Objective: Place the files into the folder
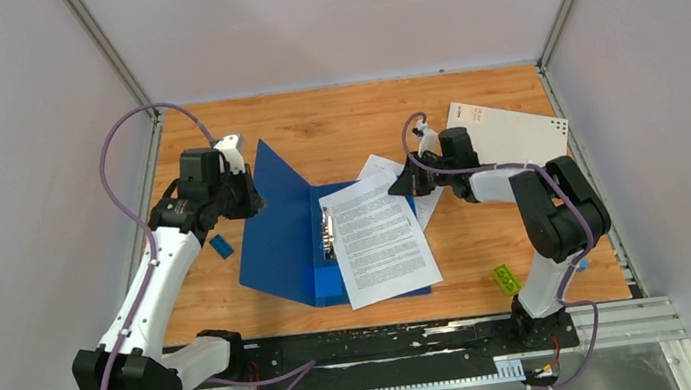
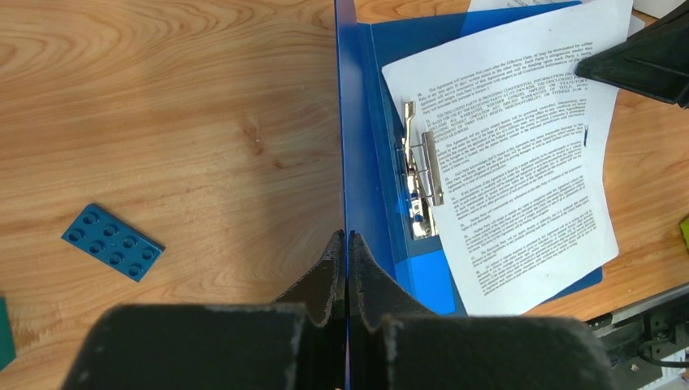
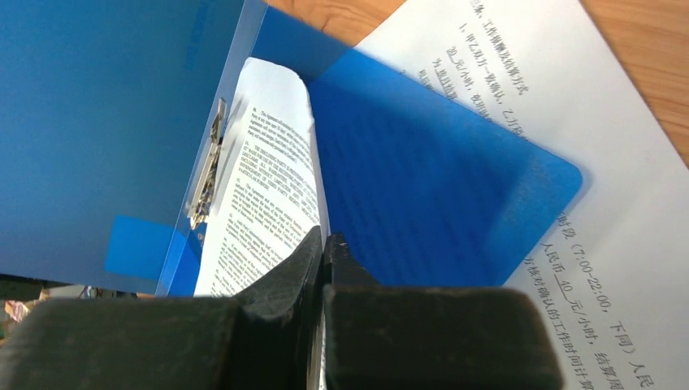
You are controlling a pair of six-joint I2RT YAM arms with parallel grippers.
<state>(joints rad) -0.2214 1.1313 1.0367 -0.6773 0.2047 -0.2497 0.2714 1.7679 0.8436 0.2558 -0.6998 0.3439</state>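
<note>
Pretty bright, evenly lit from above, and only soft shadows are cast. The near fingers (image 2: 321, 284) are rendered dark in wrist views.

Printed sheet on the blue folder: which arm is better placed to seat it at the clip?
Right. The right tool is shut on the sheet, so it can likely steer it. The left tool is occupied, pinching the folder cover open.

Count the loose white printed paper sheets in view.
2. One sheet lies across the open blue plastic folder, its far edge pinched by the right hand. The other sheet lies on the wooden table, partly under the folder. More may hide beneath.
</note>
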